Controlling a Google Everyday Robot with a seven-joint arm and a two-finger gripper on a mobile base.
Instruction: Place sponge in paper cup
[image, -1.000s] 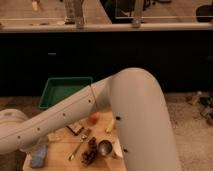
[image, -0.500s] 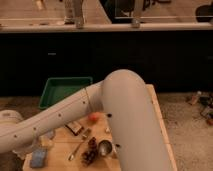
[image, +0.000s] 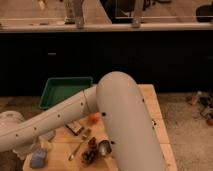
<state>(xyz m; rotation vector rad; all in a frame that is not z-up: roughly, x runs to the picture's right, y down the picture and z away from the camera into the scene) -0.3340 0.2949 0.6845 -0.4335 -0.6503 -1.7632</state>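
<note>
1. The gripper (image: 19, 147) is sitting at the far lower-left of the camera view, at the end of the white arm (image: 117, 107), which is sweeping down from its elbow toward 8 o'clock. Whether the gripper is apart, together or clamped on anything: cannot tell, since the wrist is hiding it.
2. The sponge (image: 38, 159), a small blue block, is lying flat on the table's (image: 150, 102) near-left corner, just beside the gripper at about 4 o'clock from it. Nothing is showing it as lifted, so I am judging it not yet grasped.
3. Its long axis is appearing to run roughly 1 to 7 o'clock, but I am not trusting this reading much.
4. Only 1 arm is working here, so no choice of nearer hand is arising.
5. The paper cup is not showing plainly. A pale shape under the forearm, at about 12 o'clock from the sponge, might be it, but I cannot tell.
6. The table is looking like pale wood. It is carrying a green tray (image: 64, 90) at its far-left, a small orange object (image: 93, 118), a spoon (image: 77, 149) and a metal cup (image: 104, 148) near the middle.
7. Dark cabinets (image: 150, 60) are running behind, under a light counter, and speckled floor is flanking the table.
</note>
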